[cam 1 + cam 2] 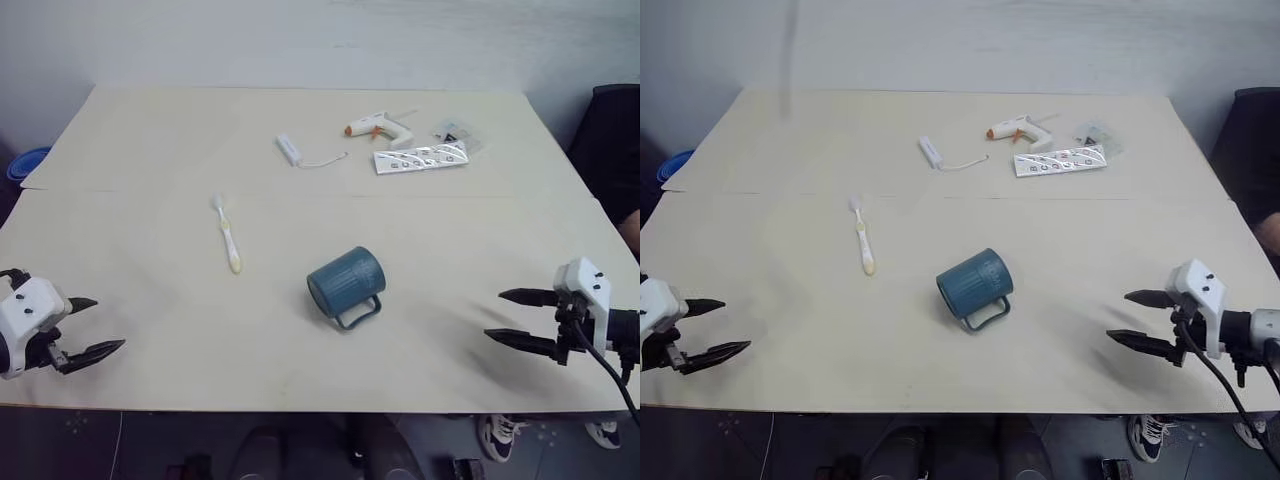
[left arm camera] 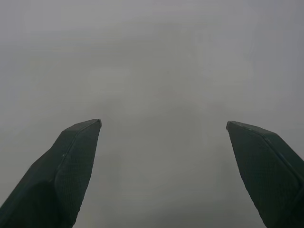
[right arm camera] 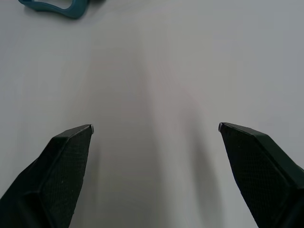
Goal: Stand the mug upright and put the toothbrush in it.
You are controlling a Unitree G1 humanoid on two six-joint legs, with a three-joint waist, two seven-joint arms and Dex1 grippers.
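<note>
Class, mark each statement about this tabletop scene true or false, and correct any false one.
1. The mug lies on its side. True.
2. The toothbrush is inside the mug. False: it lies flat on the table, apart from the mug, on the robot's left of it.
3. The left hand is open and holds nothing. True.
4. The right hand grips the mug's handle. False: it is open, off to the mug's side.
5. The glue gun lies beyond the mug. True.
</note>
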